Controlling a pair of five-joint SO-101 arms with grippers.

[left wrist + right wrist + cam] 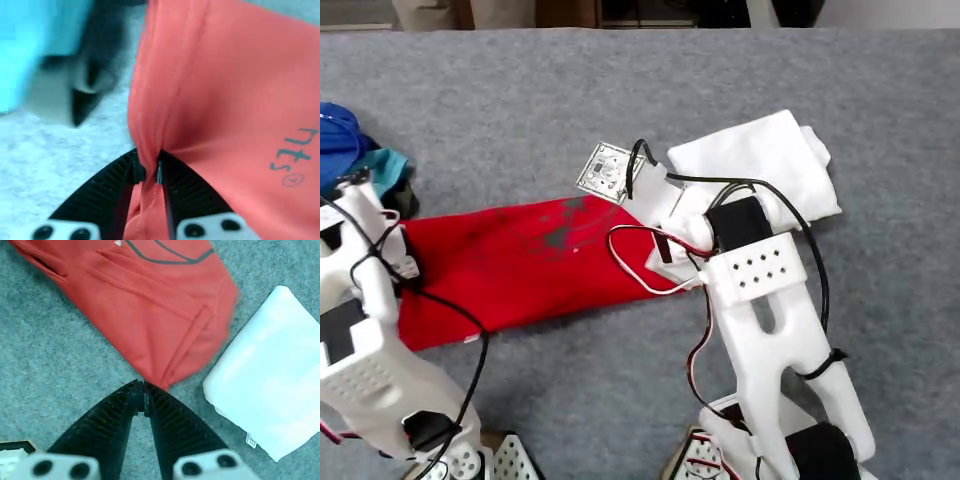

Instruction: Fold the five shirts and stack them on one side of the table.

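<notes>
Red shirt (pixel 520 265): a long flat band, dark print up, on the grey table (pixel 620 90) between a blue heap (pixel 340 140) and a folded white shirt (pixel 760 170). My left claw (pixel 148 172): low at the end near the heap, clenched on a ridge of red cloth. My right claw (pixel 144 392): angled down at the opposite corner, pressed closed with tips well above the table; whether cloth is caught I cannot tell.

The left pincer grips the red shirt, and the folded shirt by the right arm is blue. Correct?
No. The folded shirt is white, not blue; the high view shows it. The left pincer does grip the red shirt.
</notes>
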